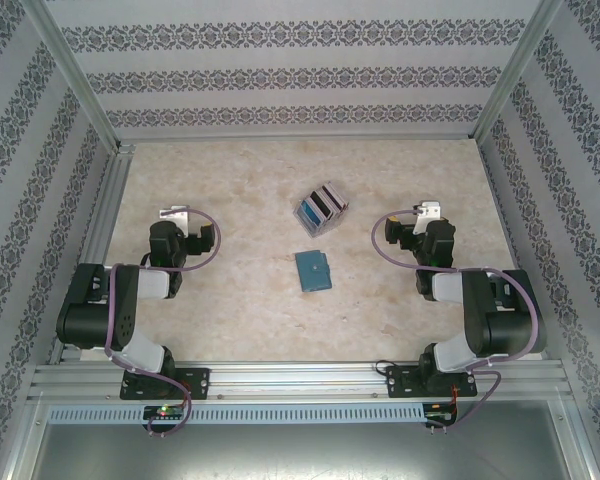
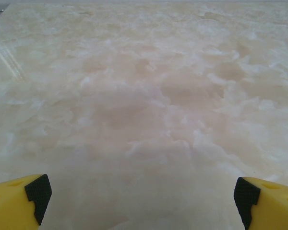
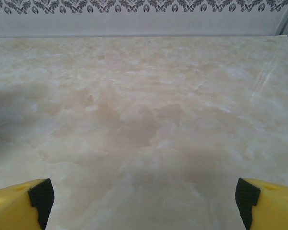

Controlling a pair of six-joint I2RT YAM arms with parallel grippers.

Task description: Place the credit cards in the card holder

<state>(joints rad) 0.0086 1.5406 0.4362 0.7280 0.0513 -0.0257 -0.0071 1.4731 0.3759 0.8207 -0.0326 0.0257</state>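
Note:
The credit cards (image 1: 321,208) stand in a row of mixed colours in a small clear box at the table's middle, toward the back. A flat teal card holder (image 1: 313,271) rests just in front of them. My left gripper (image 1: 173,214) sits well to the left of both, folded back near its base, and my right gripper (image 1: 427,211) sits well to their right. In the wrist views the left gripper (image 2: 143,191) and the right gripper (image 3: 143,194) stand wide open over bare tabletop, with nothing between the yellow fingers (image 2: 38,191) (image 3: 41,196).
The marbled beige table (image 1: 230,180) is walled by patterned panels and an aluminium frame (image 1: 100,200) on the left, right and back. The arm bases are bolted to a rail (image 1: 300,380) at the near edge.

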